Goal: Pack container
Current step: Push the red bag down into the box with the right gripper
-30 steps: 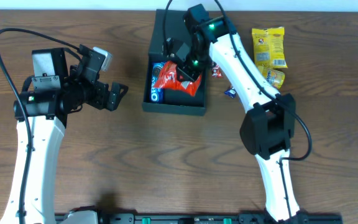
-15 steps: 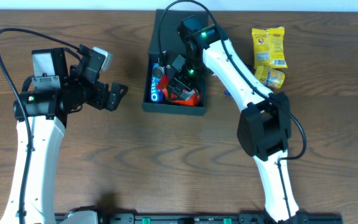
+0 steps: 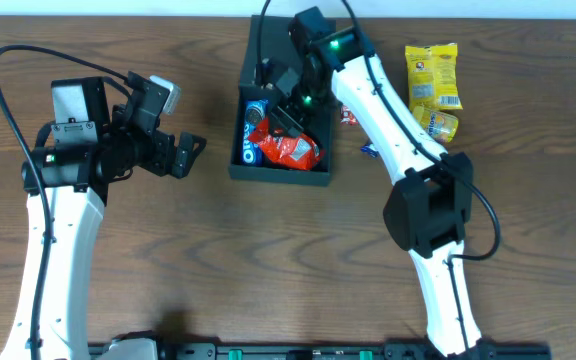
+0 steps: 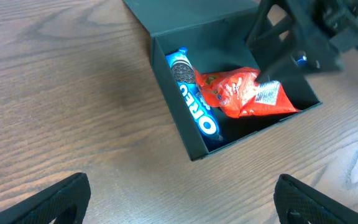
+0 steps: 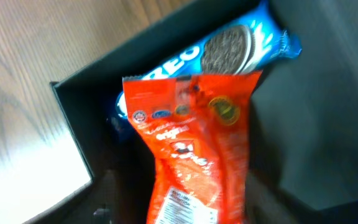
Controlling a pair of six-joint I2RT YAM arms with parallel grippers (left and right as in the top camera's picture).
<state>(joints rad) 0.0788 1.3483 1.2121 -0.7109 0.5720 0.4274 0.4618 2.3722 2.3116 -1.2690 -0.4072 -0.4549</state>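
Black container (image 3: 281, 176) beneath right hand (image 3: 284, 112)

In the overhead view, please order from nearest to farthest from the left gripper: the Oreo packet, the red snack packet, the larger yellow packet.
1. Oreo packet, in the container, on the side toward the left gripper.
2. Red snack packet, beside it in the container.
3. Larger yellow packet, on the table beyond the container.
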